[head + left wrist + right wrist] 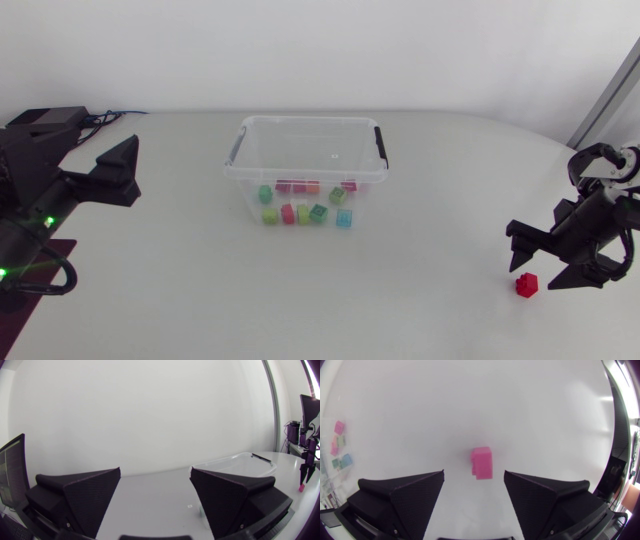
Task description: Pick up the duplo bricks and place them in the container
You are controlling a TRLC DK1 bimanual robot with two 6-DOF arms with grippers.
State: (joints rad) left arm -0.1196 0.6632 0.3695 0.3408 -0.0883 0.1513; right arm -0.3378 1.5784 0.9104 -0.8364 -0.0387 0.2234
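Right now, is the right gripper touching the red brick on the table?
Apart. The right wrist view shows the red brick between the open fingers of the right gripper, with bare table on both sides.

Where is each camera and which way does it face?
Head: above the table, looking down on container, brick, left arm, right arm.
Left wrist: on left arm, facing across to the container; left gripper shows.
Right wrist: on right arm, facing down at the brick; right gripper shows.
Shared: head and right wrist show the brick.
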